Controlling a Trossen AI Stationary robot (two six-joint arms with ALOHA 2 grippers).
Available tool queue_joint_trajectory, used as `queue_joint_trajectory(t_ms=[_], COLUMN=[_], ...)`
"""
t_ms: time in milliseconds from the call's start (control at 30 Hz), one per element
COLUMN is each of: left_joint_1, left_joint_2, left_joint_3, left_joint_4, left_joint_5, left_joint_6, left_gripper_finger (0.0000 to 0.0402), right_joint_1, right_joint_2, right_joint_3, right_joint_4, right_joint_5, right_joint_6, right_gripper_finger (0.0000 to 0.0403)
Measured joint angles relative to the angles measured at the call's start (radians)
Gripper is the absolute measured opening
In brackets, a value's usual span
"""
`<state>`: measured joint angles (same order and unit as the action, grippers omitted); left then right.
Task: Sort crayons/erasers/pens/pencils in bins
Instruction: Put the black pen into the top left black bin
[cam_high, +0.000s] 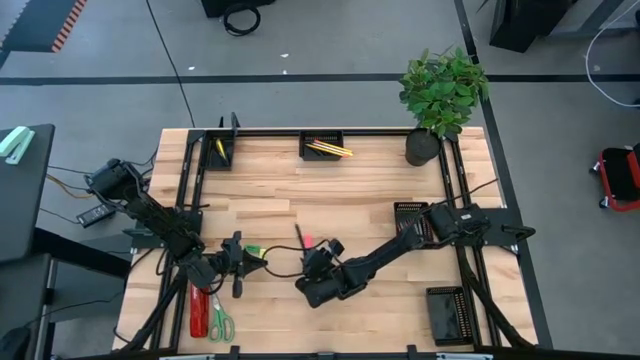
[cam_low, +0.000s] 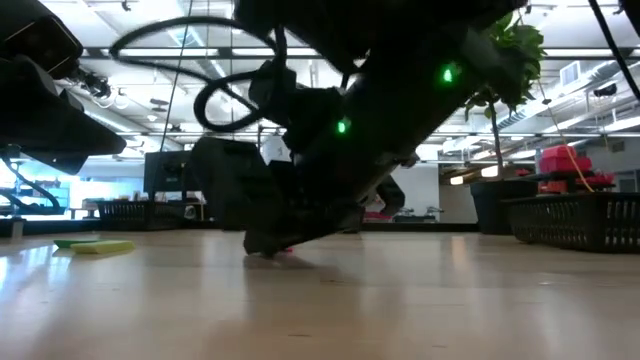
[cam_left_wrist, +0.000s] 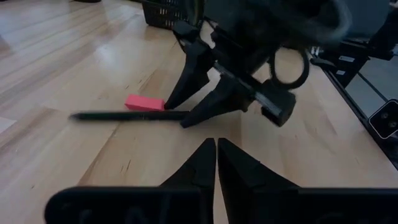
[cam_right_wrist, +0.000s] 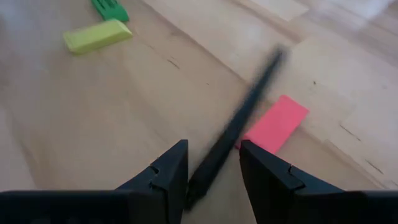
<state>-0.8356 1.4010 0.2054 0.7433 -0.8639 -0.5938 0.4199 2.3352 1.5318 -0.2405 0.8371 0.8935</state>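
Note:
A black pen (cam_right_wrist: 242, 118) lies flat on the wooden table, with a pink eraser (cam_right_wrist: 277, 124) beside it. My right gripper (cam_right_wrist: 214, 165) is open and low over the table, slanting down, with one finger on each side of the pen's near end; the left wrist view shows the same straddle over the pen (cam_left_wrist: 124, 116). A yellow eraser (cam_right_wrist: 96, 35) and a green eraser (cam_right_wrist: 111, 9) lie farther toward the table's left. My left gripper (cam_left_wrist: 216, 149) is shut and holds nothing, just on the near side of those erasers (cam_high: 255, 255).
Black mesh bins stand at the far edge (cam_high: 221, 150) (cam_high: 325, 147), the second with yellow pencils, and two at the right (cam_high: 410, 215) (cam_high: 447, 312). A potted plant (cam_high: 422, 147) is at the far right. A red stapler (cam_high: 199, 312) and scissors (cam_high: 220, 322) lie near left.

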Motion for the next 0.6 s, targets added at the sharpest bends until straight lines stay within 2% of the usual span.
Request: queue_joint_trajectory(t_ms=[333, 600], left_joint_1=[0.000, 0.000], left_joint_2=[0.000, 0.000], left_joint_3=[0.000, 0.000], left_joint_4=[0.000, -0.001], left_joint_5=[0.004, 0.004], left_joint_6=[-0.003, -0.005], left_gripper_finger=[0.0027, 0.0028], right_joint_1=[0.003, 0.003], right_joint_2=[-0.010, -0.012], right_joint_3=[0.002, 0.001], right_joint_4=[-0.123, -0.151], right_joint_5=[0.030, 0.014], right_joint_6=[-0.002, -0.041], right_gripper_finger=[0.0137, 0.0046])
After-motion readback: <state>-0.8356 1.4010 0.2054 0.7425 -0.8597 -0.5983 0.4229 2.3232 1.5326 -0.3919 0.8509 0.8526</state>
